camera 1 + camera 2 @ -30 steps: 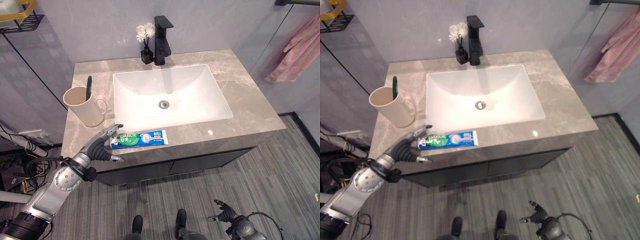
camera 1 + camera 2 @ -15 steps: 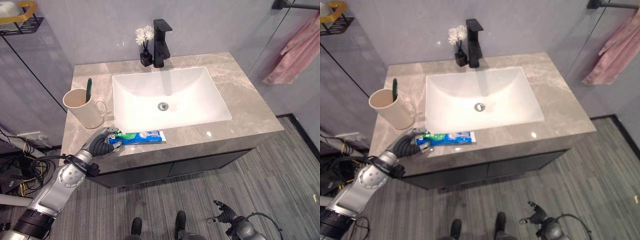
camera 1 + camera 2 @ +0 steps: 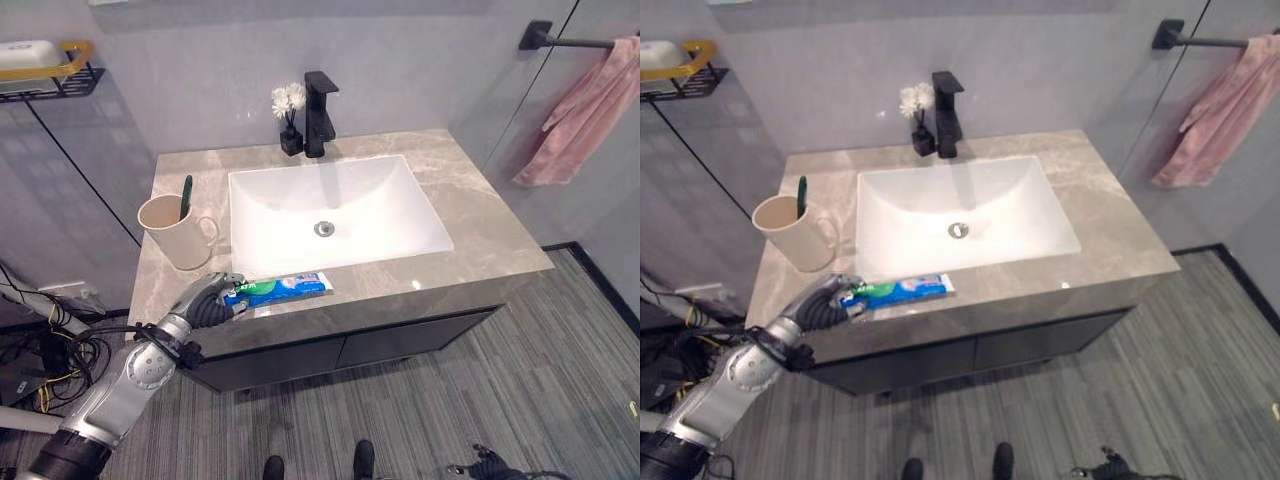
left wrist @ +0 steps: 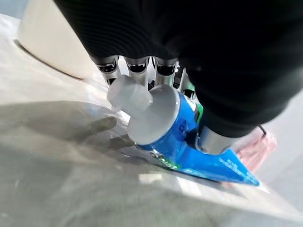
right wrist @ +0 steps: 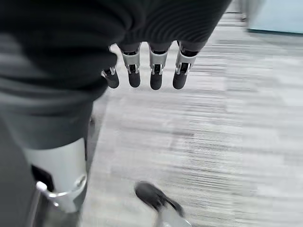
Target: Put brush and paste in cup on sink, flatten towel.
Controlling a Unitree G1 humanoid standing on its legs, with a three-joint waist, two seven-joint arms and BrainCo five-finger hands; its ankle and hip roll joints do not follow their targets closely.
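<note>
Lying along the front edge of the grey marble counter, just before the white sink, the blue and green toothpaste tube is gripped at its capped end by the left hand, whose fingers are curled round it. In the left wrist view the white cap is seen pointing out past the hand, and the tube's flat tail is seen resting on the counter. A cream cup with a handle is set on the counter to the left of the sink, just behind the left hand, and a dark green toothbrush is stood upright in it. A black tap and a small black vase of white flowers are placed behind the sink against the wall. A pink towel is hung bunched and uneven from a black rail on the wall at the right. A yellow-rimmed shelf is fixed to the wall at the upper left. The right hand is held low over the grey striped floor, its fingers straight and parted, with nothing in them.
</note>
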